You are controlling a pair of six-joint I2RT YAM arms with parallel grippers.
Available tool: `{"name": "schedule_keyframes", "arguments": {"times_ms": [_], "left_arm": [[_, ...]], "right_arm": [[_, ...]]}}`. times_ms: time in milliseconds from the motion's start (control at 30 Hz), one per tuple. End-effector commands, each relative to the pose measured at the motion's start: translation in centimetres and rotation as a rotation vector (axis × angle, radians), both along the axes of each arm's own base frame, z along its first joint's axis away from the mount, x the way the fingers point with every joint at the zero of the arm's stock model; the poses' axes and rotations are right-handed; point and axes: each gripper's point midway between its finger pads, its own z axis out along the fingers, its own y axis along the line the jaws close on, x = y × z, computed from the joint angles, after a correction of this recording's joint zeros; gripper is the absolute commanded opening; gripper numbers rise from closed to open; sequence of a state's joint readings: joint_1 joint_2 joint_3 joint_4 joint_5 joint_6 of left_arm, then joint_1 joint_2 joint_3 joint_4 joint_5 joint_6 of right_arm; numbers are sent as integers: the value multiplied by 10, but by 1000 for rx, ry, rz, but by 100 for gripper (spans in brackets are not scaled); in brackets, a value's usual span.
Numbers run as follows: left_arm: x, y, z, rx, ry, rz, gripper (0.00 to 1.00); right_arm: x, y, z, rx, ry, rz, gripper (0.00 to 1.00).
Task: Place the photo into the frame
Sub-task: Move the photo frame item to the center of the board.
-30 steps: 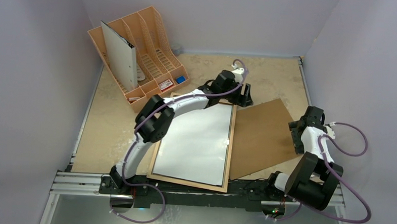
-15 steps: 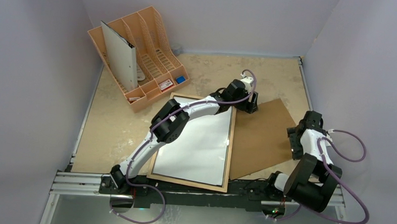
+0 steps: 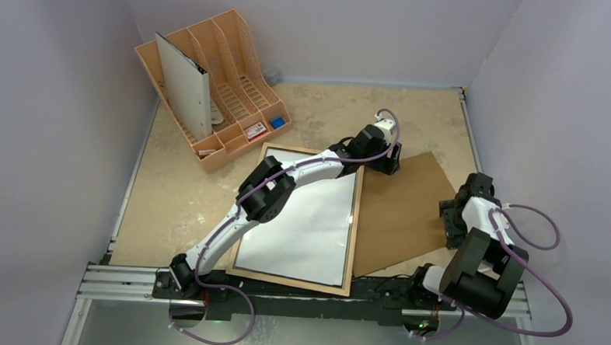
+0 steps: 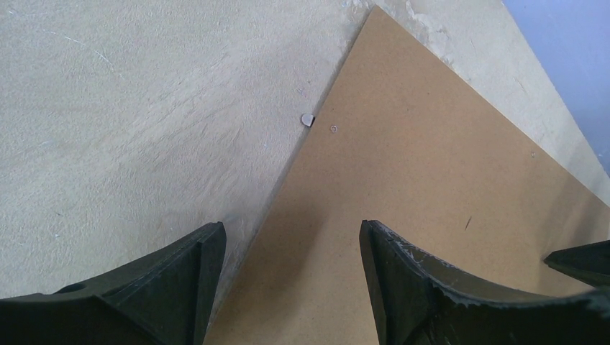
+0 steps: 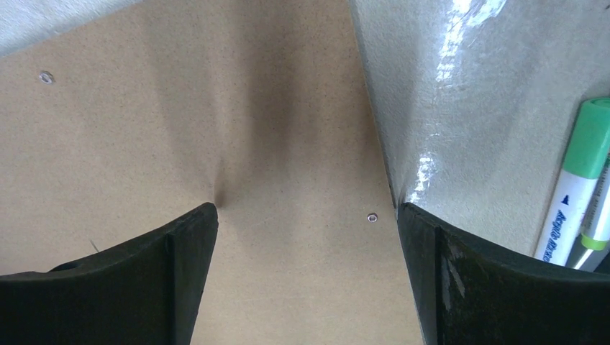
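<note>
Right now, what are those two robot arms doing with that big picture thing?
The photo lies white side up inside the wooden frame on the table. Next to it lies a brown backing board. The left claw hangs open over the board's far edge, and the right claw hangs open over its right edge. Neither claw holds anything, and the board is not yet on the frame.

Photo (image 3: 304,227) shows white, frame (image 3: 354,248) light wood, backing board (image 3: 402,208) plain brown
</note>
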State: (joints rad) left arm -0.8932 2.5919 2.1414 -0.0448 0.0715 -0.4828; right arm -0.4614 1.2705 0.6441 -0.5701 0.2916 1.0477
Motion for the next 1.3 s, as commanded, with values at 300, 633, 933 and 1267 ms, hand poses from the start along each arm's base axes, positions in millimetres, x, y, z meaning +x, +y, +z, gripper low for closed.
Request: {"name": "schedule_keyframes", "arguments": {"times_ms": [300, 633, 933, 1267], "left_arm": [[-12, 7, -27, 69, 69, -38, 72], [-23, 13, -37, 62, 160, -68, 65], [-27, 23, -39, 36, 215, -81, 60], [-40, 30, -47, 33, 281, -63, 57]], "right_arm": [[28, 16, -17, 96, -152, 92, 95], [110, 10, 37, -15, -535, 385, 90], [161, -5, 55, -114, -618, 622, 89], [200, -29, 69, -226, -603, 769, 88]]}}
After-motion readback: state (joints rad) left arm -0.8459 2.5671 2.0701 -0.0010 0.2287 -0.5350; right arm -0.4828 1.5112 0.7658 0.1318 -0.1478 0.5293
